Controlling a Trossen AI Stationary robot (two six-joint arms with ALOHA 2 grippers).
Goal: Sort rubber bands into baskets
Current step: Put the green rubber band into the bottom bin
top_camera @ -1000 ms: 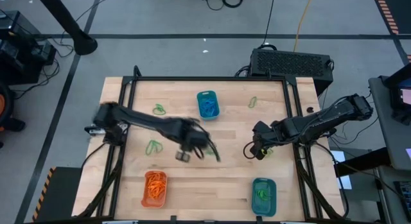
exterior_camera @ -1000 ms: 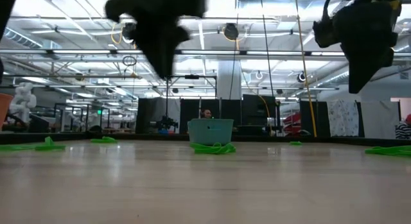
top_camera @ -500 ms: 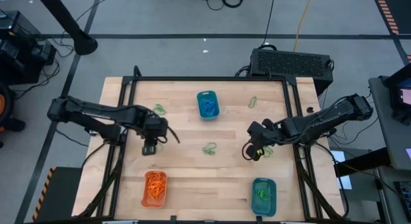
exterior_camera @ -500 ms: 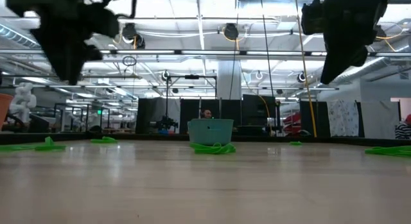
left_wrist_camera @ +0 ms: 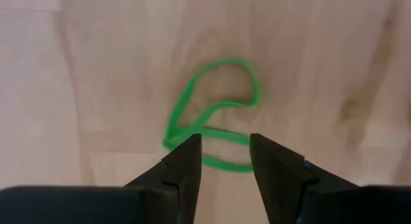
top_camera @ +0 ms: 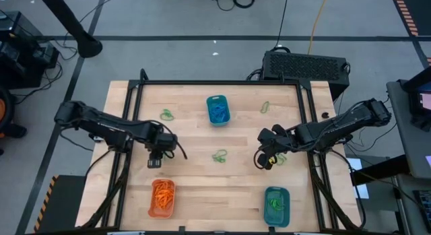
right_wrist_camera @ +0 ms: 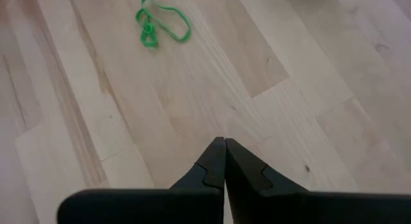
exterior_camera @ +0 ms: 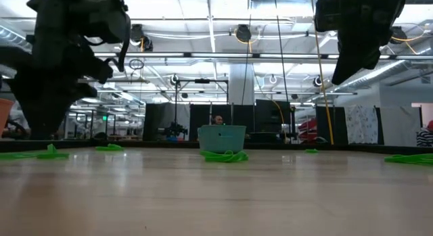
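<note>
My left gripper [top_camera: 155,161] is open and points down over a green rubber band [left_wrist_camera: 225,61] at the table's near left. Its fingertips [left_wrist_camera: 225,142] stand on either side of the band's near loops. My right gripper [top_camera: 262,161] is shut and empty [right_wrist_camera: 225,142], above the table right of the middle. Another green band [top_camera: 219,155] lies flat between the grippers and also shows in the right wrist view [right_wrist_camera: 160,22]. The orange basket [top_camera: 161,198] holds orange bands. The far teal basket [top_camera: 217,109] holds blue bands. The near teal basket [top_camera: 276,206] holds green bands.
More green bands lie loose at the far left [top_camera: 166,114], at the far right [top_camera: 264,107] and just right of my right gripper [top_camera: 281,158]. A black frame [top_camera: 222,83] borders the table. There is bare wood between the baskets.
My left gripper has gone from the table's middle toward its left edge and come down over the green band there. The green band at the middle, earlier hidden under the left arm, now shows. My right gripper has shifted a little toward the left.
</note>
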